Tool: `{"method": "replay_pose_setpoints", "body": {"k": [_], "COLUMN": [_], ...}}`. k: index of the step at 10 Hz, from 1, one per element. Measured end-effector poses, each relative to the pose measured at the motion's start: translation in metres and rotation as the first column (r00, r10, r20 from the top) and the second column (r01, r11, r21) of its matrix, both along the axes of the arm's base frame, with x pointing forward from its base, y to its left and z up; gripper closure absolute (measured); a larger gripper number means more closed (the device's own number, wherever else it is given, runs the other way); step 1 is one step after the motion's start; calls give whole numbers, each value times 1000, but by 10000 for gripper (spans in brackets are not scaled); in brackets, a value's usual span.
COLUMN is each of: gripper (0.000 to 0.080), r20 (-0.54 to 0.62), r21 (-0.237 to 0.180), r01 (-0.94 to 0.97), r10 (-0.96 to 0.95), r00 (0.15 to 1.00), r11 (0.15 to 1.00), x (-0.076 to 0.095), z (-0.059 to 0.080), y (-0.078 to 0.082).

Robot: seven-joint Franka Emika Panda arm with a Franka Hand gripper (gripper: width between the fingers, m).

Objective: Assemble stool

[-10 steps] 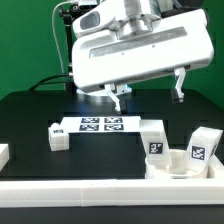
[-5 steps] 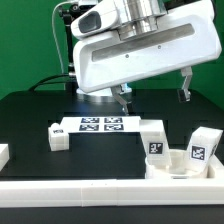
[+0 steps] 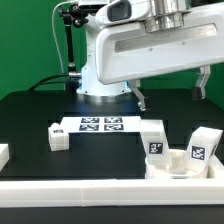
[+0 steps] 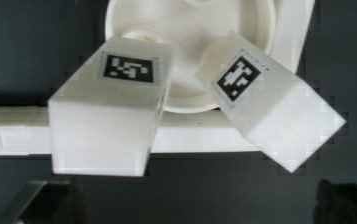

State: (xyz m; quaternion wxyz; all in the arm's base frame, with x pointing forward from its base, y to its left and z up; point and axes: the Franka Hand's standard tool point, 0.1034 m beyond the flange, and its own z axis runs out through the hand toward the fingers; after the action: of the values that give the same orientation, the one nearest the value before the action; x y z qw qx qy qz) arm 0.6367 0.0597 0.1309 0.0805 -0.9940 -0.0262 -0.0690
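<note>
- Swinging toward the exterior view's right since half a second ago, the gripper [image 3: 171,91] now hangs above the front of the black table [image 3: 30,112]; the furniture parts lie where they lay.
- Its two fingers [image 3: 139,98] stand spread wide with nothing between them, well above the table top.
- The marker board [image 3: 98,125] lies flat near the middle of the table.
- A lone leg [image 3: 57,137] stands just off the board's corner on the exterior view's left, well apart from the other parts.
- The round seat [image 3: 172,166] rests against the front rail [image 3: 90,190] toward the exterior view's right.
- A second leg [image 3: 153,137] stands at the seat's rim on the side nearer the board; whether it touches the rim I cannot tell.
- A third leg [image 3: 203,146] stands tilted at the seat's other side, its foot seemingly inside the rim.
- In the wrist view these two legs fan apart in front of the seat, each showing a square tag, with the rail running behind them.
</note>
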Motion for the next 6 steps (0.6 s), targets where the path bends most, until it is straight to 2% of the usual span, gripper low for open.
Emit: {"method": "replay_pose_setpoints", "body": {"k": [4,5,6], "gripper": [150,150,150], "r20": [10,25,38], "r21": [-9,-27,-66], "r01": [-64,-165,-312], "r10": [64,166,315], "r00": [998,986,948], "r11": [998,986,948], "x": [0,0,1], "z": [0,0,1], "y": [0,0,2]}}
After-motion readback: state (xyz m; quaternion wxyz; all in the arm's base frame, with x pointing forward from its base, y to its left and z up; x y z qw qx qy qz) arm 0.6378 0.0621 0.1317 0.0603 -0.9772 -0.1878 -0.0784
